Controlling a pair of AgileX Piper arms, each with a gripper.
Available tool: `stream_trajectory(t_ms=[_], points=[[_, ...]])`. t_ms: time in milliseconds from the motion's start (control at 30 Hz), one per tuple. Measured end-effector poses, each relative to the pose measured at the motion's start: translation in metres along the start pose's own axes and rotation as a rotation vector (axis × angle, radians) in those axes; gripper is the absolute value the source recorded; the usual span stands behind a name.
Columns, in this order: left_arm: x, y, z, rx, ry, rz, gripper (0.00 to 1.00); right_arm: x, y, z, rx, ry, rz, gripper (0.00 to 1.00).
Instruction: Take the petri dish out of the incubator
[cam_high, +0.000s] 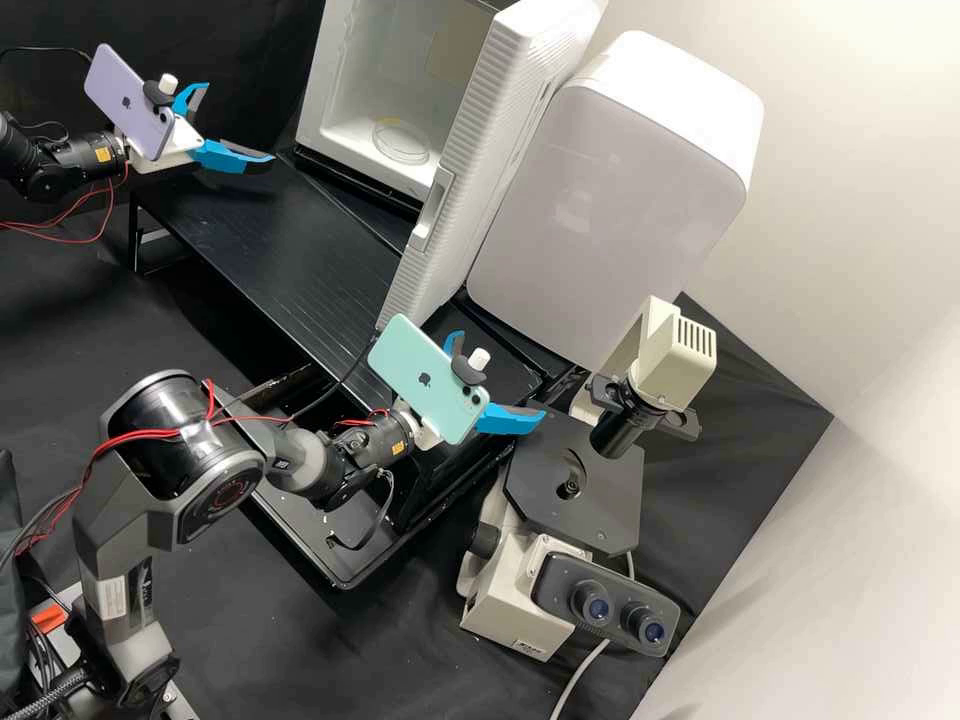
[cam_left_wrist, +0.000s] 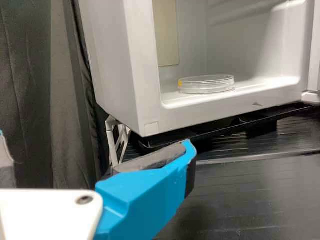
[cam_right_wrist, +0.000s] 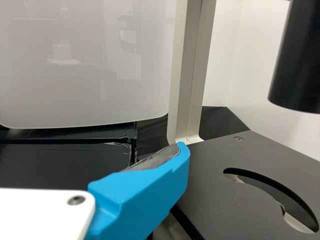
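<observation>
The clear petri dish (cam_high: 404, 140) (cam_left_wrist: 206, 83) lies flat on the floor of the open white incubator (cam_high: 350, 110) (cam_left_wrist: 125, 75) at the back of the bench. My left gripper (cam_high: 237, 123) hovers open and empty over the bench's left end, a short way out from the incubator's opening. One of its blue fingers (cam_left_wrist: 150, 185) points toward the incubator's lower front corner. My right gripper (cam_high: 497, 375) hangs open and empty by the microscope, with one blue finger (cam_right_wrist: 145, 190) just above the black stage (cam_right_wrist: 250, 165).
The incubator door (cam_high: 480, 160) stands swung open toward the right. A big white housing (cam_high: 620, 200) sits behind the microscope (cam_high: 580, 520). The black ribbed bench top (cam_high: 290, 260) stretches between the two arms. Black cloth covers the table around it.
</observation>
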Motion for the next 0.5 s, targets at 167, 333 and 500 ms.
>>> stream_trajectory(t_ms=[167,333,500], points=[[0.0000,0.0000,0.0000,0.000,0.000,0.000,1.00,0.0000,0.0000,0.0000,0.000,0.000,0.000,1.00],[0.0000,0.0000,0.0000,0.000,0.000,0.000,1.00,0.0000,0.0000,0.0000,0.000,0.000,0.000,1.00],[-0.0001,-0.0005,0.0034,-0.043,-0.038,-0.007,1.00,0.0000,0.0000,0.0000,0.000,0.000,0.000,1.00]])
